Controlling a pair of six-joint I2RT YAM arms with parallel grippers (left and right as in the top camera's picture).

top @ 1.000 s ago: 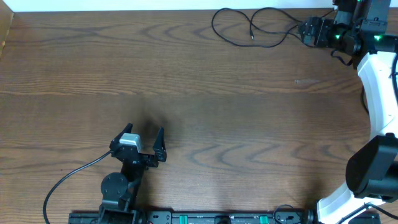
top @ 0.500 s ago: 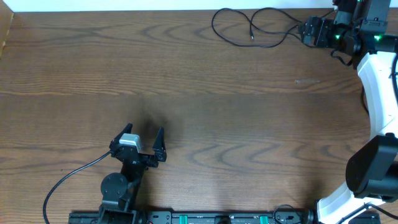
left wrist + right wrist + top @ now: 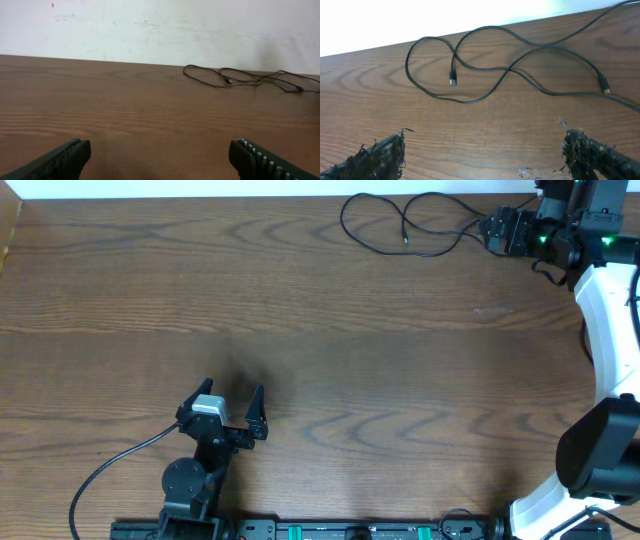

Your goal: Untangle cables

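Most of every picture is filled by the table (image 3: 330, 330), a wide top of dark brown wood with a strong grain. Behind its far edge is a plain white wall (image 3: 150, 25) with some faint marks.

The overhead view is the only one that shows both arms together. The left gripper (image 3: 232, 398) is well above the near side of the table, and the right gripper (image 3: 492, 230) is at the far right corner, pointing to the left. The cables (image 3: 404, 232) lie flat on the wood at the far edge, just beside the right gripper and well apart from the left one. From above they look like thin black loops that cross each other.

The right wrist view shows them from near. One small plug (image 3: 452, 78) lies inside a loop, and a second plug (image 3: 603, 86) lies to the right. The left wrist view sees the same cables only as a low, thin line far away near the wall.

Both pairs of jaws are spread wide. The left jaws hold nothing and have only bare wood between them. The right jaws are also empty; the cables lie in front of them and do not touch them.
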